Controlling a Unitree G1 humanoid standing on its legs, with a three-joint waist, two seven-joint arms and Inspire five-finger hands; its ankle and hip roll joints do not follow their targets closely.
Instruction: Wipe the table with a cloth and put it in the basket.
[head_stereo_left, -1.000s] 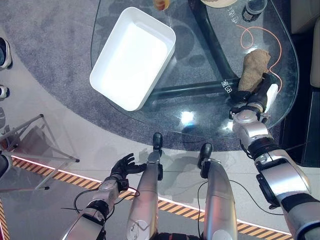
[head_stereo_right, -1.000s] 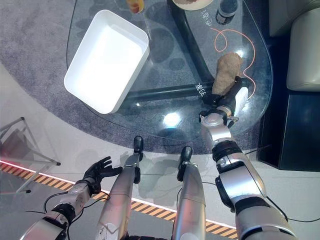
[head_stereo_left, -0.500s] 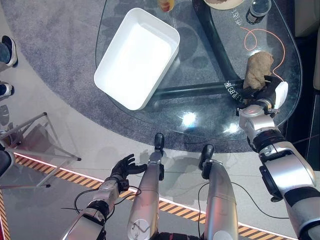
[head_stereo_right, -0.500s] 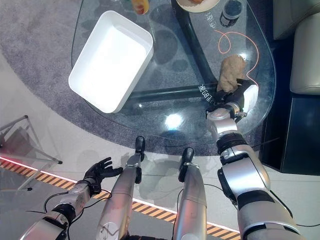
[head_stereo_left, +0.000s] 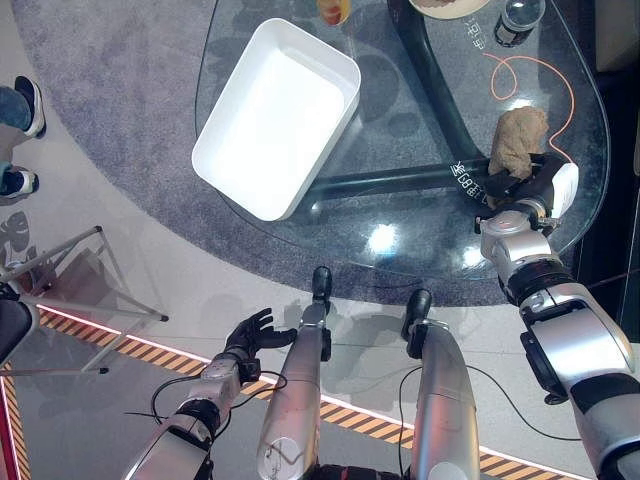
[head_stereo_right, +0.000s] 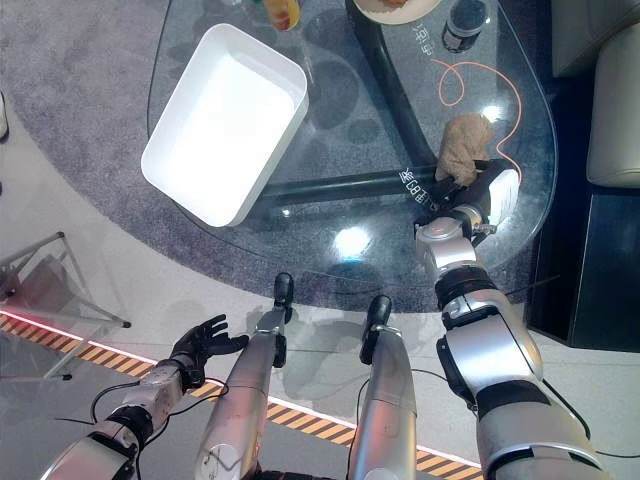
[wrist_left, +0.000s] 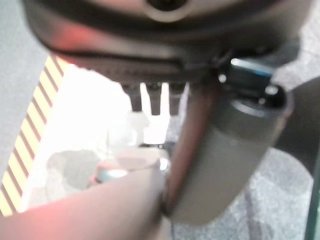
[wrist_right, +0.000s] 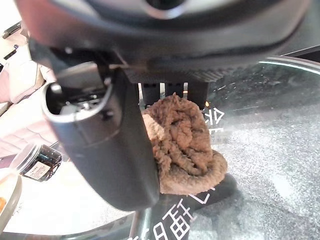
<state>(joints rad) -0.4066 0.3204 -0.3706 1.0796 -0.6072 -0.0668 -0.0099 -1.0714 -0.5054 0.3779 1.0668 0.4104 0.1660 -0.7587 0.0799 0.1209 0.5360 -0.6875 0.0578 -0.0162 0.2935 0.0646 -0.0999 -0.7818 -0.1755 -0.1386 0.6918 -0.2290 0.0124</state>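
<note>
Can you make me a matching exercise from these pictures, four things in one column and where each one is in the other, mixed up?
Things:
1. cloth
2. basket
3. left robot hand
4. jar

Places:
A. low over the floor, off the table, fingers spread
B. far edge of the glass table, beyond the orange cord
C. left part of the table, nothing in it
D. right part of the table, with the right robot hand on its near end

Pairs: 1-D, 2-C, 3-A, 4-B
</note>
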